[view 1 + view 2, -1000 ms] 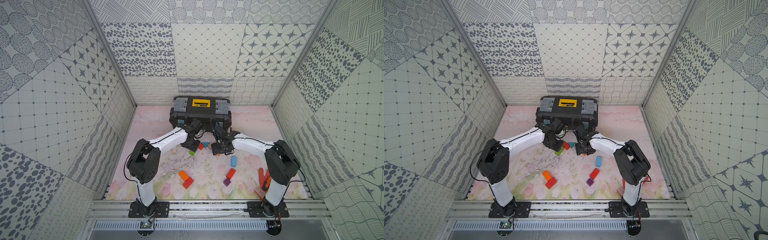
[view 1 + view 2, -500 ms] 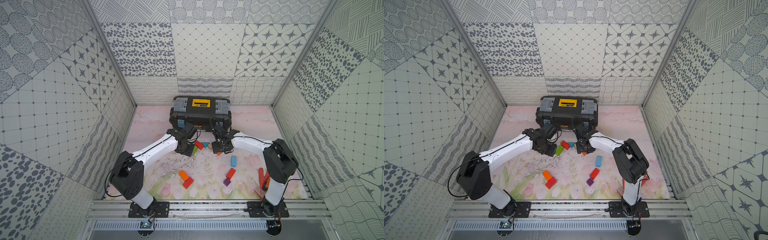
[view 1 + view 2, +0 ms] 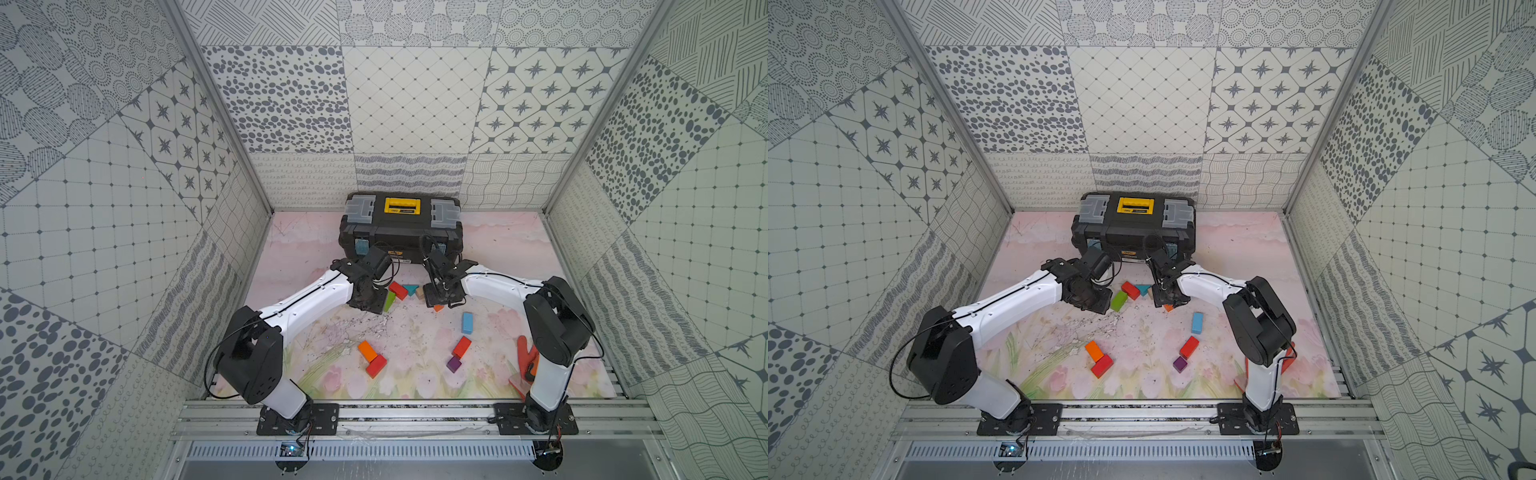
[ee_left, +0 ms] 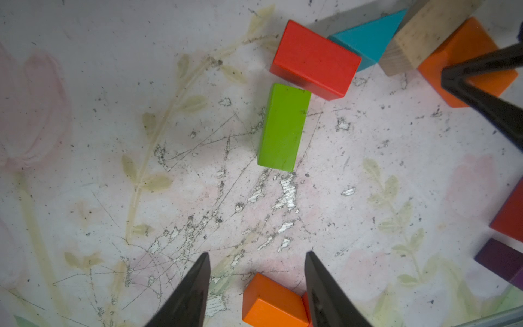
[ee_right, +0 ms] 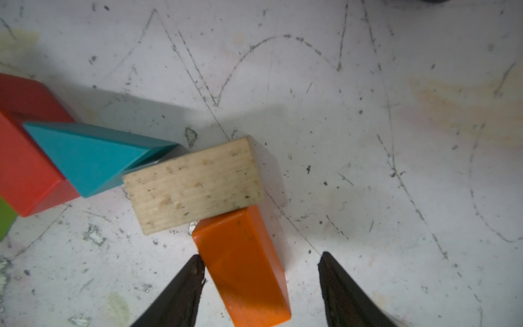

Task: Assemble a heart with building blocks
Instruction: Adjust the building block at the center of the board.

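With the heart's upper arc (image 3: 398, 290) laid end to end before the toolbox (image 3: 401, 232), the right fingers (image 5: 181, 294) stand open astride its orange brick (image 5: 243, 263), probably to square it, while the left fingers (image 4: 192, 291) hang open, empty.

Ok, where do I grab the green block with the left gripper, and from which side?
Pinch the green block across its two long sides, about mid-length, coming straight down from above. It lies flat with both long sides clear, but one short end sits close against the red block, so an end-to-end pinch looks blocked. The left gripper is open.
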